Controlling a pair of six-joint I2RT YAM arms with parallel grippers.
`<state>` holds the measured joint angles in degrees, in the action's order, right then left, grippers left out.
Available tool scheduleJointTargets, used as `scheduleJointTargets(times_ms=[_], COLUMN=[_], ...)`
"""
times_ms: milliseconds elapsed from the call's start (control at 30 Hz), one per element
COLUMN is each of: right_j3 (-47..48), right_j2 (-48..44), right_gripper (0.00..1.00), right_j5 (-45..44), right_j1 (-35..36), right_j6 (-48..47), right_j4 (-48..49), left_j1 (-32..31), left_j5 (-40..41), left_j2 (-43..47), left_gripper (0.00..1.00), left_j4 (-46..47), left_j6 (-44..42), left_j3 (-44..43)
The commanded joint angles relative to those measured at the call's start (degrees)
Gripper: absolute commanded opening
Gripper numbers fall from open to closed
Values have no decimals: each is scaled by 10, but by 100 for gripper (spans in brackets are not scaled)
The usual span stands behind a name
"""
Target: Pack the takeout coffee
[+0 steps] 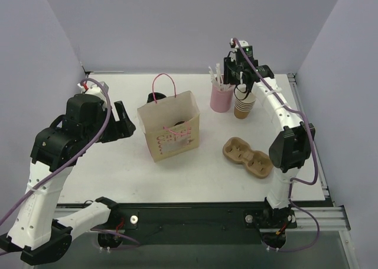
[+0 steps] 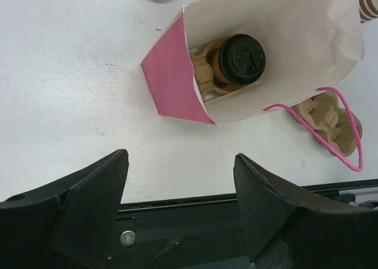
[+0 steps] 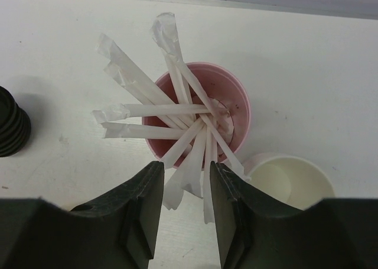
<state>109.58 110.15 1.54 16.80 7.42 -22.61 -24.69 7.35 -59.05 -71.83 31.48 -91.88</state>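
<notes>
the takeout coffee [image 2: 239, 59] stands upright inside the paper bag [image 1: 171, 127], black lid on, seated in a cardboard carrier [image 2: 204, 74] at the bottom of the bag. the bag stands open near the middle of the table [image 1: 118, 174], pink handles up. the left pincer [image 2: 180, 159] hangs above the table just left of the bag, fingers spread wide apart and holding nothing.

the right pincer [image 3: 184, 168] is over at the far right side, right at the pink cup [image 3: 236, 103] full of wrapped straws [image 3: 147, 110]. its fingers are drawn close, with a narrow gap and a few straw ends lying in that gap — whether they are pinched i cannot tell.

just beside the pink cup is a stack of cream paper cups [image 1: 243, 106]. a second carrier [image 1: 248, 156] lies on the table right of the bag, and a stack of black lids [image 3: 12, 130] sits behind the bag.
</notes>
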Motion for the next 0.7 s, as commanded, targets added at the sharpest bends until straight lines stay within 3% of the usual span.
scheduleJointTargets(times_ms=[0,400,667], right_j3=[-13,-38,-15], right_j2=[-33,-42,-27], right_gripper=[37,25,30], right_j5=[-8,-14,-14], right_j1=[1,1,1], right_j6=[2,-6,-17], right_j4=[-5,-5,-3], left_j1=[3,3,3], left_j5=[6,4,1], left_j2=[9,16,19], left_gripper=[82,82,82], left_j4=[0,4,5], left_j6=[12,27,32], left_j3=[-3,0,2])
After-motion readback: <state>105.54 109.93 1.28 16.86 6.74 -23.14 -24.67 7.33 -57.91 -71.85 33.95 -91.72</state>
